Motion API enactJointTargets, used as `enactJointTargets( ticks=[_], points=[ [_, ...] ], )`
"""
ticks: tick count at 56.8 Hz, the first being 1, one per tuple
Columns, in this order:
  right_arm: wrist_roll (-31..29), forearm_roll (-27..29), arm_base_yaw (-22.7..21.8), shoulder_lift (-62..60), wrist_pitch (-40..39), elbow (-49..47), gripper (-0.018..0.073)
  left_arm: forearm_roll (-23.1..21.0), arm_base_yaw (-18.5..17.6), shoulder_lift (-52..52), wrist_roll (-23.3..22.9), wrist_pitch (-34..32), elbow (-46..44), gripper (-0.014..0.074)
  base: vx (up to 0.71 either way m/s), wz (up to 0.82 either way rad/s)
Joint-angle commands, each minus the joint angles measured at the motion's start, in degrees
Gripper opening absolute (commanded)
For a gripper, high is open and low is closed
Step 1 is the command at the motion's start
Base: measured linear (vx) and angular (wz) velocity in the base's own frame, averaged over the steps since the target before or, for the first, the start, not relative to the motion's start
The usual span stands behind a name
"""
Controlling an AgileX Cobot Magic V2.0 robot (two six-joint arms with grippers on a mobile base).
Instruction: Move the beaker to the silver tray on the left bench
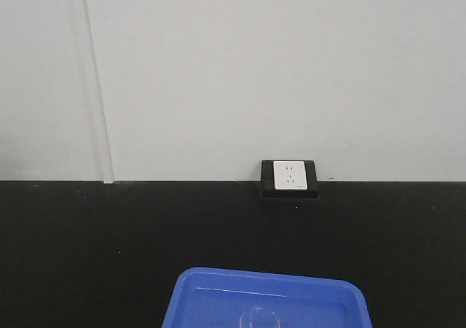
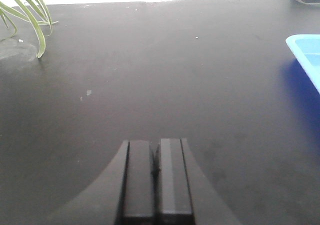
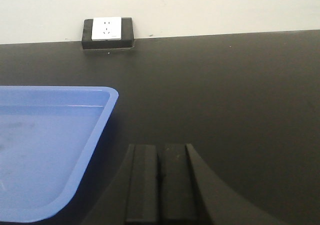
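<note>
A faint clear round glass rim, apparently the beaker, stands in the blue plastic tray at the bottom edge of the front view; only its top shows. The silver tray is out of view. My left gripper is shut and empty, low over the black counter top, with the blue tray's corner to its right. My right gripper is shut and empty over the black counter, just right of the blue tray. The beaker does not show in either wrist view.
A white wall socket in a black housing sits where the counter meets the wall, also in the right wrist view. Green plant leaves hang over the counter's far left in the left wrist view.
</note>
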Motion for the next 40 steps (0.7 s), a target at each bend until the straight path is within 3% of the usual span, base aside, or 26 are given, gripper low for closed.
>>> enactJointTargets(
  ticks=[1,26,31,40],
  points=[
    [-0.48,-0.62,-0.33,-1.00,-5.69,0.65,-0.0008,-0.09,-0.36,-0.94,-0.18,-4.41,1.59,0.0001,0.00,0.00],
    [-0.48,-0.62,-0.33,-1.00,-7.68,0.65,-0.0008,-0.09,-0.36,-0.94,-0.18,-4.41,1.59,0.0001,0.00,0.00],
    [-0.48,-0.24,-0.33,-1.00,-10.40,0.65,-0.0008,-0.09,-0.36,-0.94,-0.18,-4.41,1.59,0.0001,0.00,0.00],
    [-0.02,0.44,-0.33,-1.00,-22.07,0.11,-0.0008,-0.09,-0.36,-0.94,-0.18,-4.41,1.59,0.0001,0.00,0.00]
  ],
)
